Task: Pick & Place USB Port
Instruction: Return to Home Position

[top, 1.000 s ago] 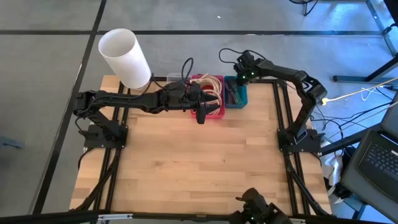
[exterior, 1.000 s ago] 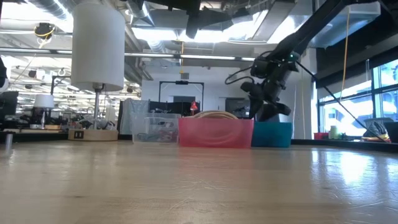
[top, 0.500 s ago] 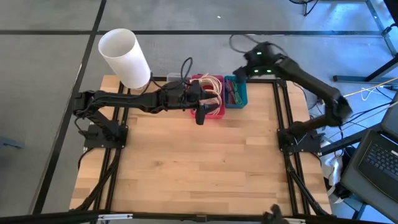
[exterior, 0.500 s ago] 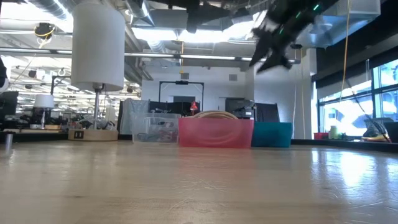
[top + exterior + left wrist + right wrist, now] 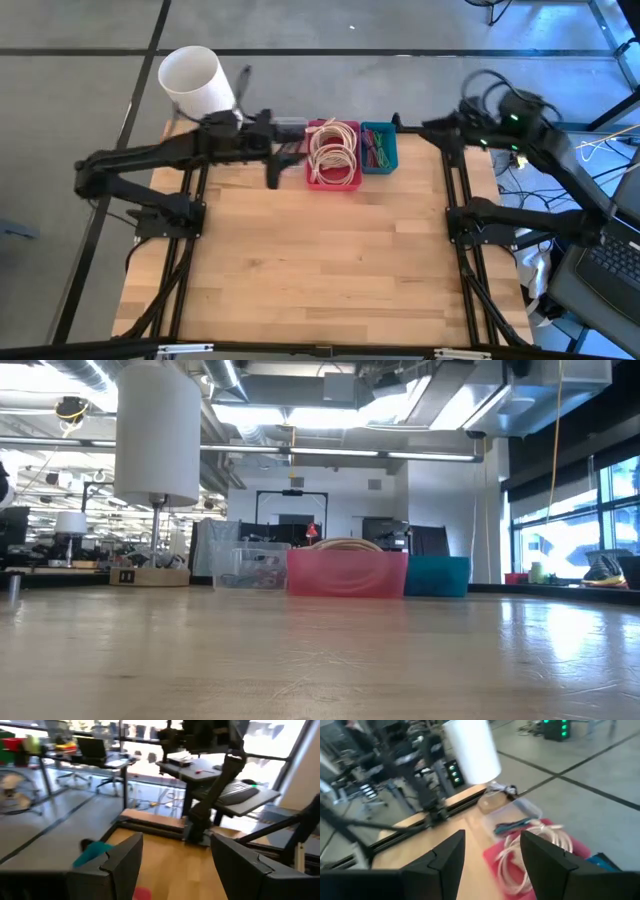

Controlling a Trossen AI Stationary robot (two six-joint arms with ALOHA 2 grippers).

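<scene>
left hand [image 5: 274,165] fingers apart over the tabletop's [image 5: 320,260] far edge beside the red bin [image 5: 333,185], right hand [image 5: 425,127] fingers apart near the blue bin [image 5: 395,150]

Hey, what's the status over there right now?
Left tool open, empty, left of red bin. Right tool open, empty, by far right corner of table. Cables in red bin, blue bin. Nothing in the way.

No readable text, labels, brands or numbers on bins, cables, table or room fixtures.
</scene>
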